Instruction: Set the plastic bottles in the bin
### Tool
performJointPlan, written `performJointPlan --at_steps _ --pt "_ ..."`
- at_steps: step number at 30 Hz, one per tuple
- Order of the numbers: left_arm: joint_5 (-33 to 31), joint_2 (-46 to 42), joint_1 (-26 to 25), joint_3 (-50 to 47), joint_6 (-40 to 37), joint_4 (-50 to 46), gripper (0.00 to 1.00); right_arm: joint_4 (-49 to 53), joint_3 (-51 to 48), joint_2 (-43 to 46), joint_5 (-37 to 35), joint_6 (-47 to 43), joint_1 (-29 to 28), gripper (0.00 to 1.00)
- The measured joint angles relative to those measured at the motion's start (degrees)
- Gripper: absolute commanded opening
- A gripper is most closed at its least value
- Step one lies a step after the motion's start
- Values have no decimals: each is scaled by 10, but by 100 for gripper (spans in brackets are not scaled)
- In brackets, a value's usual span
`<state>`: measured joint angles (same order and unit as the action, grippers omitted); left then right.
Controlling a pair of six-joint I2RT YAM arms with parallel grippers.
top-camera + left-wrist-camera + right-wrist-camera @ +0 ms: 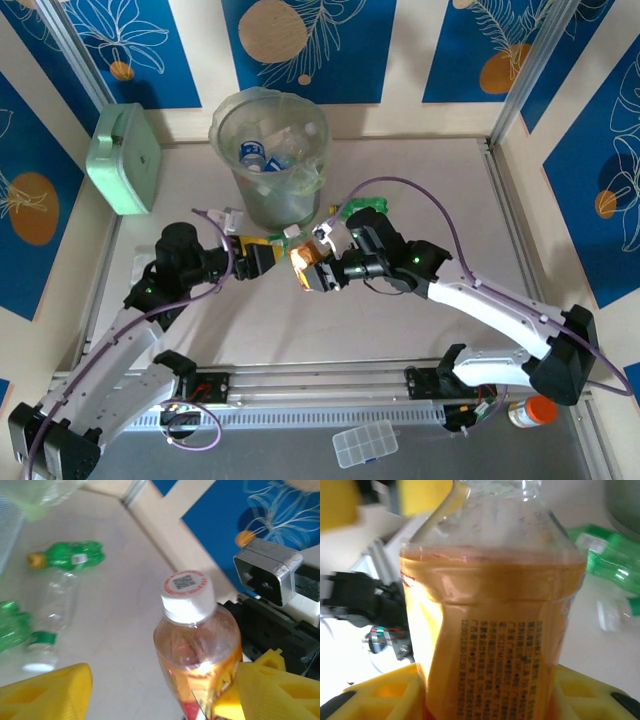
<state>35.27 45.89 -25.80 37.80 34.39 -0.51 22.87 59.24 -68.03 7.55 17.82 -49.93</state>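
Fingers of the right gripper [485, 695] were clamped on both sides of an orange-labelled bottle [490, 620], near the bin [262, 208]. The left gripper [165, 695] was just short of the same bottle, jaws wide. A green bottle [67, 556] and a clear bottle [52, 615] lay on the table [125, 605].

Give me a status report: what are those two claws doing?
Right gripper shut on the orange-labelled bottle. Left gripper open just short of it. Bin just behind, bottles inside. Green bottle lies beside it.
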Motion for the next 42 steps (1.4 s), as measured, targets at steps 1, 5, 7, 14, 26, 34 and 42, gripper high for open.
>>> performJointPlan --at_steps 1,5,7,14,26,34,42 --pt "13 -1 0 -10 12 30 75 -9 0 5 21 2 3 45" --pt "56 5 -3 -37 67 155 70 -35 0 15 92 13 13 45" --pt "76 16 -7 -43 98 225 68 -45 0 15 125 17 16 45" --pt "110 35 -24 -48 158 367 54 -62 0 15 185 23 16 45" --pt "116 80 -41 -43 196 421 18 -59 -2 21 214 16 24 44" --pt "114 90 -52 -39 192 430 10 -50 -8 35 206 14 27 77" --pt "-28 56 -63 0 112 278 0 -49 -14 71 111 20 33 90"
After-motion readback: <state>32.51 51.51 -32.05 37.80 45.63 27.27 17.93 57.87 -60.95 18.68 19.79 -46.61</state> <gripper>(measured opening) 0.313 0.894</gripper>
